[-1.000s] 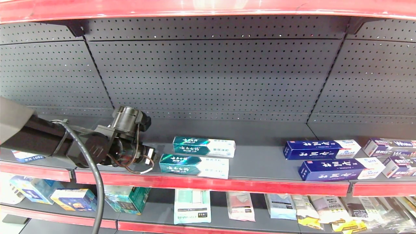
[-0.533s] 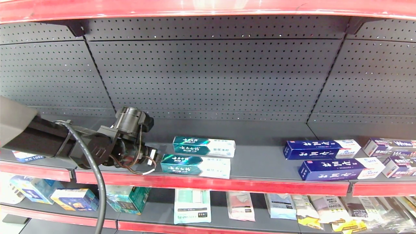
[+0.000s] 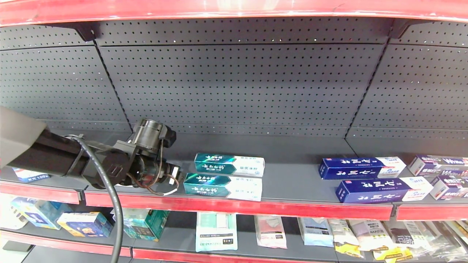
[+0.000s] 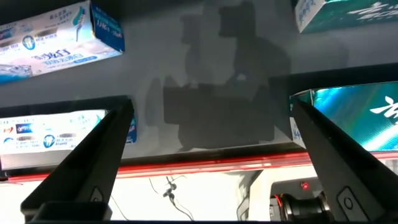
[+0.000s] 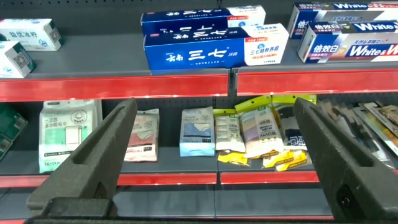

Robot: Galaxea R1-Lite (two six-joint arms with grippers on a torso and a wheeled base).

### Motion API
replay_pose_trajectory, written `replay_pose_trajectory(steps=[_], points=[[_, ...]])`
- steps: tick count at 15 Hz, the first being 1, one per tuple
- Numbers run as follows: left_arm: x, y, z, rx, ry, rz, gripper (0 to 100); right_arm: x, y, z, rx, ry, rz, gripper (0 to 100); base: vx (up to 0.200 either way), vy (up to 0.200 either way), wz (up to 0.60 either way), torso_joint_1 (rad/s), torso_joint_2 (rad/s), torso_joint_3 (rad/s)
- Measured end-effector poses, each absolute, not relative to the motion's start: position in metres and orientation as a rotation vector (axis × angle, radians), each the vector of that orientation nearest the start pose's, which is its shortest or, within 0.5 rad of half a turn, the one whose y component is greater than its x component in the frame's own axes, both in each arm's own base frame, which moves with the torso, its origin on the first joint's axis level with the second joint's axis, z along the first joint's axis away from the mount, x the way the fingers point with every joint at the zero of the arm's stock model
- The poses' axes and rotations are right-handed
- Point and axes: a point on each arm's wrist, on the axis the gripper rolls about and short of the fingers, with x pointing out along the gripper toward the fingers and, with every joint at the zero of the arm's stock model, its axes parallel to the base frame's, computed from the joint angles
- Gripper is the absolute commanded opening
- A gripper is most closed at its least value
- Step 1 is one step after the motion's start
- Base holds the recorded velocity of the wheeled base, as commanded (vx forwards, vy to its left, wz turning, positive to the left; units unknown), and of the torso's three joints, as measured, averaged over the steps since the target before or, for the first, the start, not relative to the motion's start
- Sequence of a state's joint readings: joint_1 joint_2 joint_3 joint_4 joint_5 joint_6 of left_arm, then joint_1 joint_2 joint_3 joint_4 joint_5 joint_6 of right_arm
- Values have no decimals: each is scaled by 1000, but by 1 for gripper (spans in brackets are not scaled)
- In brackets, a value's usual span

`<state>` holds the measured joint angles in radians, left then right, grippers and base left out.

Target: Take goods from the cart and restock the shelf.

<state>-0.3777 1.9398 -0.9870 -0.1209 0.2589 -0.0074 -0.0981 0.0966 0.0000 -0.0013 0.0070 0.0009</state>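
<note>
Two teal-and-white toothpaste boxes lie on the grey shelf (image 3: 292, 171), one at the front (image 3: 223, 186) and one behind it (image 3: 229, 165). My left gripper (image 3: 175, 174) rests low on the shelf at the front box's left end. In the left wrist view this gripper (image 4: 211, 106) is open with bare shelf between its fingers. The front teal box (image 4: 360, 124) lies against the outside of one finger (image 4: 323, 149). My right gripper (image 5: 214, 102) is open and holds nothing; it faces the two blue toothpaste boxes (image 5: 214, 53).
Two blue boxes (image 3: 362, 167) and purple-white boxes (image 3: 438, 164) fill the shelf's right side. White-blue boxes (image 4: 56, 37) lie to the left of my left arm. Bare shelf separates the teal and blue boxes. Packets (image 3: 215, 232) lie on the shelf under the red edge (image 3: 237, 206).
My left gripper has slid a little to the right along the shelf, and the front teal box has shifted right with it. The other boxes stay put.
</note>
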Motion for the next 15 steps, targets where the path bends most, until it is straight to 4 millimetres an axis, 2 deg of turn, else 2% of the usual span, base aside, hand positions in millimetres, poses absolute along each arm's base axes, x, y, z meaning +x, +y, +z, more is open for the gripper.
replay_pose_trajectory(steps=[15], points=[[318, -128, 103, 263, 792, -121, 100, -15, 2, 77, 6, 95, -91, 100, 0, 0, 0, 0, 0, 0]])
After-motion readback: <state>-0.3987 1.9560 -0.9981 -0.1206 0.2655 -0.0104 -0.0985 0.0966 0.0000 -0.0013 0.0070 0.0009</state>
